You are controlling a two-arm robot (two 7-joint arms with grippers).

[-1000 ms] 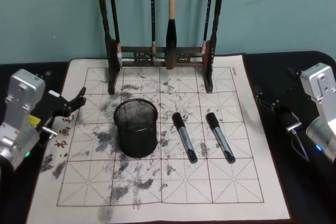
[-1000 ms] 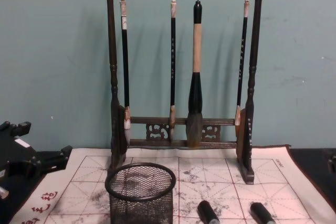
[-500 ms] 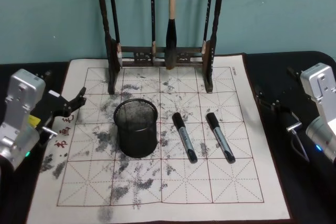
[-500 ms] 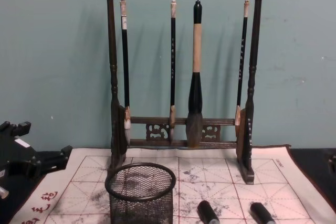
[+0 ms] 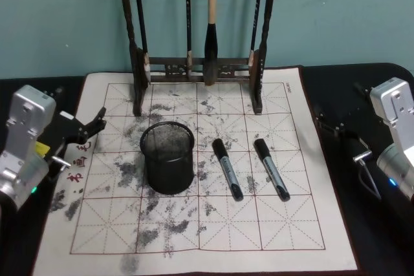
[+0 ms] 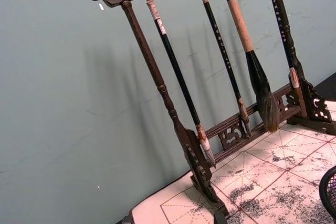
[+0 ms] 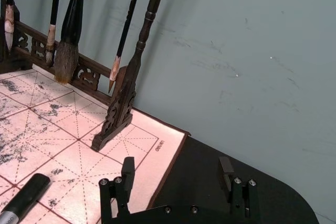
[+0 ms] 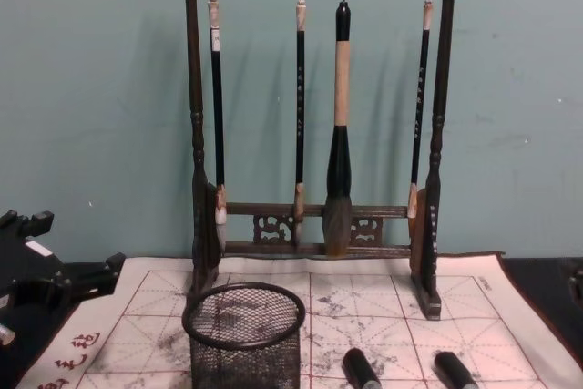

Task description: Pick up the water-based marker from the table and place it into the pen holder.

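The pen holder [image 5: 168, 158], a black wire-mesh cup, stands upright on the practice mat [image 5: 213, 231], left of centre; its rim is also in the chest view [image 8: 244, 316]. Two black markers lie to its right: one close by [image 5: 228, 169] and one farther right [image 5: 272, 169]. Their cap ends poke into the chest view [image 8: 362, 371] [image 8: 453, 369]. My left gripper [image 5: 81, 139] hovers open at the mat's left edge. At the mat's right edge my right gripper [image 5: 346, 140] also hangs open, with nothing between its fingers [image 7: 126, 170].
A tall dark wooden brush rack [image 5: 200, 66] with several hanging brushes stands at the back of the mat, against a teal wall. Black tabletop [image 5: 375, 237] borders the mat on both sides. The mat's front quarter is bare, ink-stained grid.
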